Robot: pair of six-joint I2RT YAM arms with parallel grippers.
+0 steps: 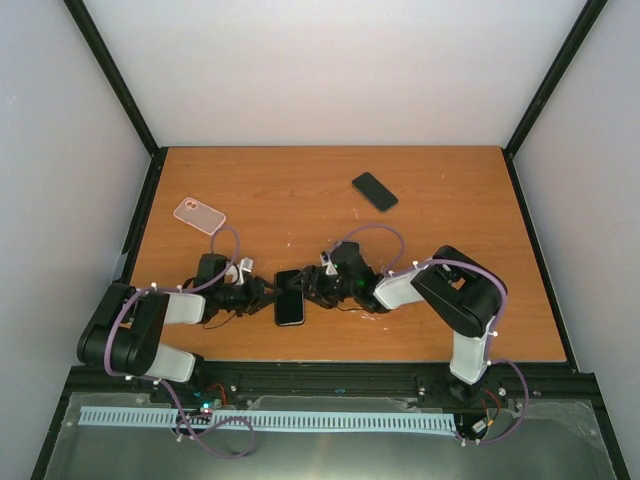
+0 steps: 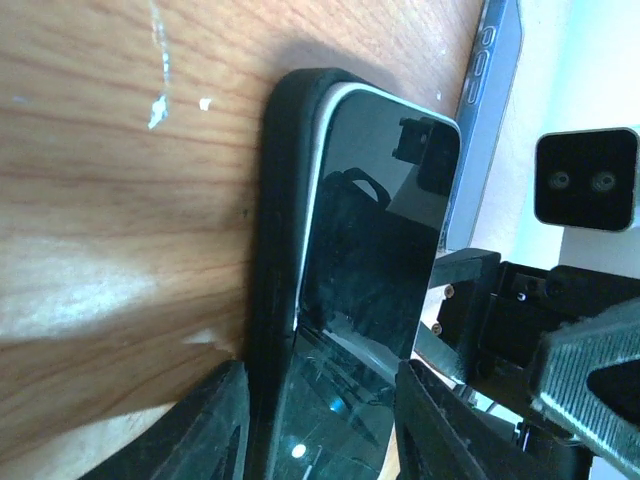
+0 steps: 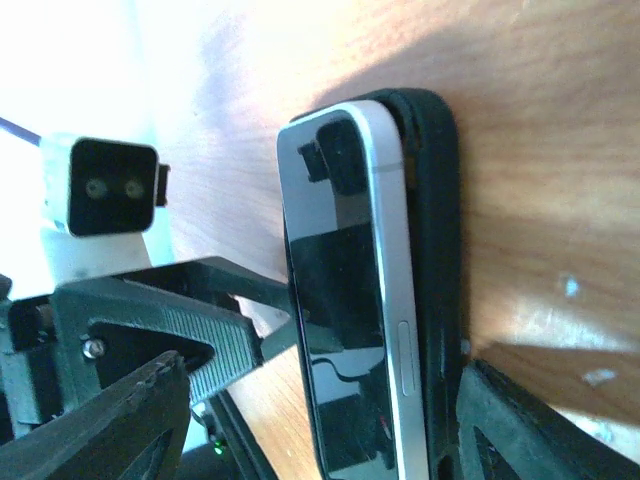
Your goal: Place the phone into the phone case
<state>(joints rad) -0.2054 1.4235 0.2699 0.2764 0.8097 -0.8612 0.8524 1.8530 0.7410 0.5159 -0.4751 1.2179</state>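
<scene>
Wood-grain counter point(image 1: 300, 190) lies under both arms near its front edge. Left gripper point(image 2: 320, 430) pinches narrowly across the phone point(image 2: 375, 250) and black phone case point(image 2: 285, 200), while right gripper point(image 3: 320, 420) straddles them with jaws wide. The phone sits tilted in the case, one long edge unseated. Its glass looks slick, rigid and breakable and the case rubbery, so I judge the long edges the place to press.

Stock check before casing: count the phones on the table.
2: one phone partly in a black case, front centre; one dark phone at the back, just right of centre. Pink case far left might hide another.
</scene>
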